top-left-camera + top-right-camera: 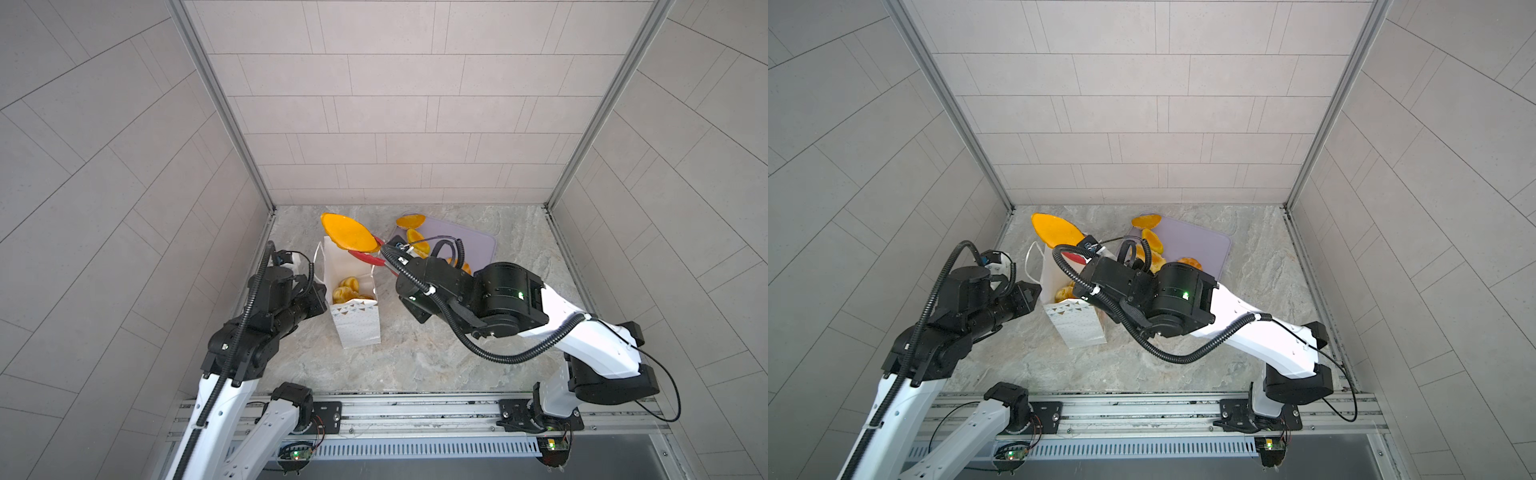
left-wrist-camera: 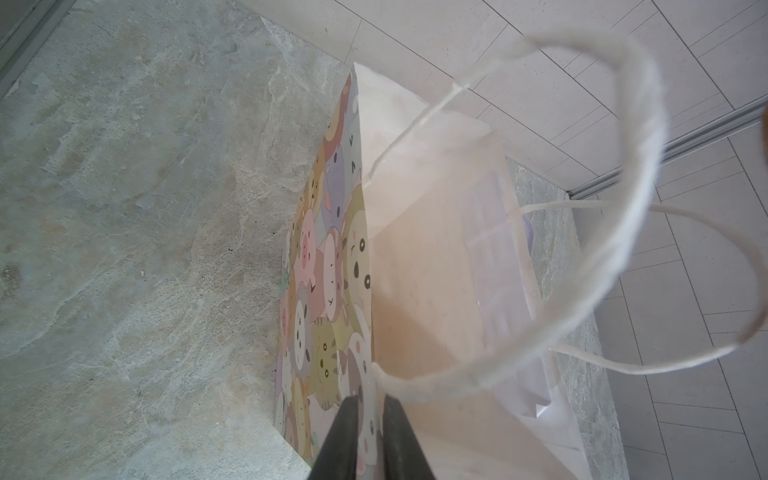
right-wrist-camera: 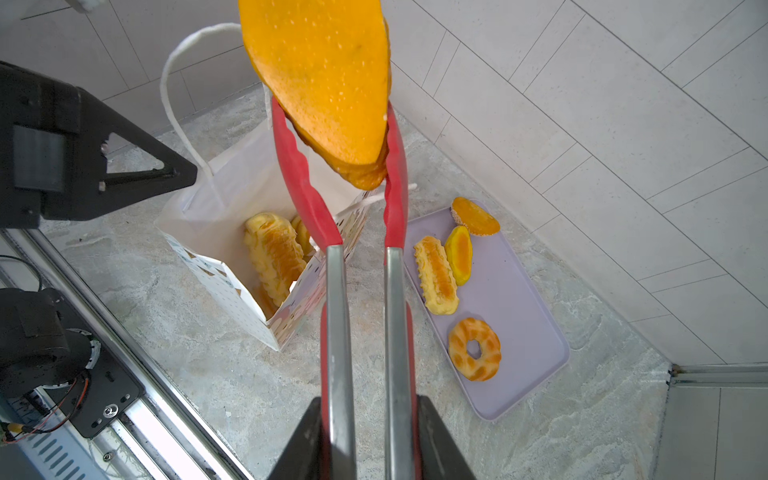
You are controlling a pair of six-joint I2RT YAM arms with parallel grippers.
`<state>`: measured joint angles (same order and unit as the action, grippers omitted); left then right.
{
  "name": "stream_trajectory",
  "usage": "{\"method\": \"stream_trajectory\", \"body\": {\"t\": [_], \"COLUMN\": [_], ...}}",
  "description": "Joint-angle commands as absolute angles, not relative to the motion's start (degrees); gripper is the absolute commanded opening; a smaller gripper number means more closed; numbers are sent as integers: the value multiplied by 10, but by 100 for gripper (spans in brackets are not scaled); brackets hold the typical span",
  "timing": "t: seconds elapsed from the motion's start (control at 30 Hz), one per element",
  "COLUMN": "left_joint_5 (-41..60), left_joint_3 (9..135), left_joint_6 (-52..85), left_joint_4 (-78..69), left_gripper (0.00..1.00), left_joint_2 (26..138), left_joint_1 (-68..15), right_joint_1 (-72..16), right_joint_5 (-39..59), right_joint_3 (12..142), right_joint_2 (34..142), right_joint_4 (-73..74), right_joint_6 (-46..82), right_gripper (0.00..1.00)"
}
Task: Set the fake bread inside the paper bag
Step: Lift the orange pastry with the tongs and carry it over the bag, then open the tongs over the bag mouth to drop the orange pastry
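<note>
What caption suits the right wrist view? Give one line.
Red-tipped tongs hold a flat fake bread above the open paper bag; four pastries lie on the lilac tray.

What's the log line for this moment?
left gripper: shut on paper bag | right gripper: shut on tongs | tongs: clamping flat bread above bag | tray: four breads

- A flat orange bread (image 1: 1054, 230) hangs at the far rim of the paper bag (image 1: 1077, 330), which stands on the counter (image 1: 1183, 365).
- The left pincer (image 1: 1034, 293) touches the bag's wall.
- Other breads (image 1: 1146, 221) lie on a lilac tray (image 1: 1200, 249).
</note>
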<state>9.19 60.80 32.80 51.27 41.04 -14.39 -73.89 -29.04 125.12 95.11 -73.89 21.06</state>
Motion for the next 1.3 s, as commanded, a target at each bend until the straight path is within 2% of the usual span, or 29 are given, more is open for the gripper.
{"method": "stream_trajectory", "body": {"t": [0.0, 0.47, 1.27], "left_joint_5": [92, 93, 92], "left_joint_3": [603, 602, 600], "left_joint_6": [328, 328, 334], "left_joint_4": [513, 512, 509], "left_gripper": [18, 16, 16], "left_joint_2": [408, 409, 405], "left_joint_1": [-145, -145, -145], "right_joint_1": [-742, -740, -738], "right_joint_5": [-316, -318, -301], "right_joint_3": [1246, 1223, 1239], "right_joint_2": [957, 969, 968], "right_joint_4": [-737, -739, -764], "right_joint_6": [222, 219, 202], "right_gripper": [34, 36, 46]}}
